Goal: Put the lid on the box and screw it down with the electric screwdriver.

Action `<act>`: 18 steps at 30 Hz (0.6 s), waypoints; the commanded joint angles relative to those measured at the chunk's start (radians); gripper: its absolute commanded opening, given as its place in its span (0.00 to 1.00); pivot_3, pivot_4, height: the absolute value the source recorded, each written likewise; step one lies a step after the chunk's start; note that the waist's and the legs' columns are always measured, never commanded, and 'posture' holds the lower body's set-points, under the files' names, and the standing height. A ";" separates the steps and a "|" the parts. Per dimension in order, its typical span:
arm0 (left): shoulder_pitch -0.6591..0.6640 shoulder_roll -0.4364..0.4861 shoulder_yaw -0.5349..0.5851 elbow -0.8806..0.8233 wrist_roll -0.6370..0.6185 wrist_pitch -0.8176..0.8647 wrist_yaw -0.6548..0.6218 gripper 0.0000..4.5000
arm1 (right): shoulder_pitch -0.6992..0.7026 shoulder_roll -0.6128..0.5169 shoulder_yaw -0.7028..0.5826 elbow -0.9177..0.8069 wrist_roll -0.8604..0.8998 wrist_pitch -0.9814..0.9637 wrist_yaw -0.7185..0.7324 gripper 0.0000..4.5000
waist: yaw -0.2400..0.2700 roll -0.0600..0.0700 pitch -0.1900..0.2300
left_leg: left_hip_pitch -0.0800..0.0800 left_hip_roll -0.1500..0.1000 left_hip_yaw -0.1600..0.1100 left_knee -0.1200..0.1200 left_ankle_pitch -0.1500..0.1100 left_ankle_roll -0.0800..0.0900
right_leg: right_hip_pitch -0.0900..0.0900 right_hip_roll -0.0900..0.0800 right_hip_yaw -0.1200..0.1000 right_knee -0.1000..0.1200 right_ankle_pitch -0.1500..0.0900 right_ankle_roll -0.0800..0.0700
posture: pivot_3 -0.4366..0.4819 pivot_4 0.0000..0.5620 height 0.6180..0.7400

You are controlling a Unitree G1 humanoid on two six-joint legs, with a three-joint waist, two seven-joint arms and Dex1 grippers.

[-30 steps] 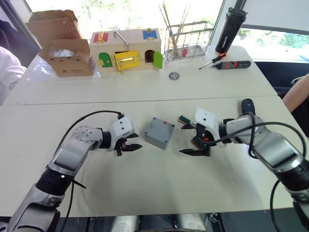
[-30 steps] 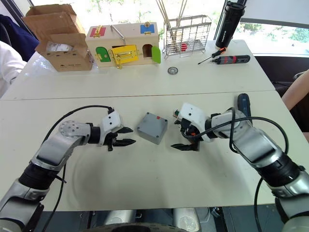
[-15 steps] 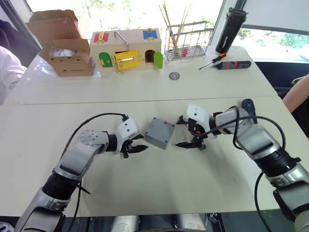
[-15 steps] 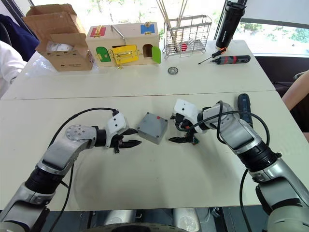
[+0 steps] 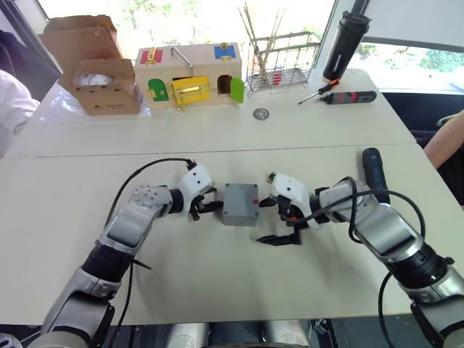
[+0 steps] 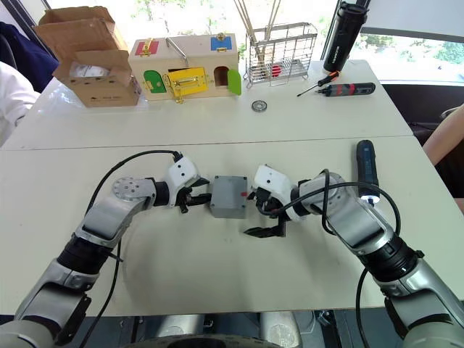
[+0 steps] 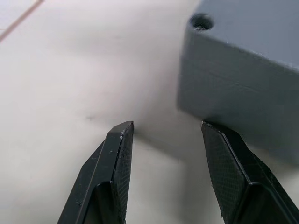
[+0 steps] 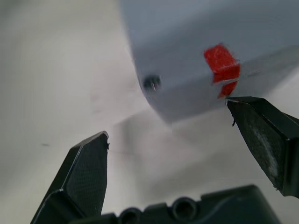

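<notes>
The small grey box [image 5: 241, 204] sits at mid-table with the lid [image 6: 230, 191] flat on top, a red mark on its right side. A corner screw hole [image 7: 201, 21] shows in the top. My left gripper [image 5: 211, 205] is open at the box's left side, and one fingertip [image 7: 212, 133] is right at its bottom edge. On the box's right side my right gripper [image 5: 270, 221] is open wide, one fingertip against the box at the red mark. The dark blue electric screwdriver [image 5: 374, 171] lies on the table beyond my right forearm.
Along the far edge stand a cardboard carton [image 5: 94, 72], a colourful wooden latch box [image 5: 190, 76], a wire rack [image 5: 283, 61] and a tall black cylinder [image 5: 346, 43]. A black-and-red tool [image 5: 351, 96] and a small disc [image 5: 261, 113] lie nearby. A person's arm [image 5: 446, 141] is at the right edge.
Both grippers have closed in on the box, the left moving right and the right moving left. The box has turned to sit square between them.
</notes>
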 commanded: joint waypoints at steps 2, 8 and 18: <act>-0.015 -0.005 0.007 -0.010 -0.003 -0.032 -0.015 0.52 | 0.004 0.019 -0.014 -0.076 0.019 0.042 -0.043 0.99 | 0.001 0.000 0.000 | 0.000 0.000 0.000 0.000 0.000 0.000 | 0.000 0.000 0.000 0.000 0.000 0.000 | 0.48 0.27 1.00; 0.002 0.030 -0.007 -0.035 -0.018 -0.021 -0.090 0.52 | 0.004 0.037 -0.025 -0.067 0.010 0.056 -0.102 0.99 | 0.000 0.000 0.000 | 0.000 0.000 0.000 0.000 0.000 0.000 | 0.000 0.000 0.000 0.000 0.000 0.000 | 0.48 0.27 1.00; 0.002 0.045 0.006 -0.047 -0.018 -0.018 -0.120 0.52 | 0.008 0.023 -0.053 -0.093 0.041 0.087 -0.126 0.99 | 0.002 0.000 0.000 | 0.000 0.000 0.000 0.000 0.000 0.000 | 0.000 0.000 0.000 0.000 0.000 0.000 | 0.48 0.27 1.00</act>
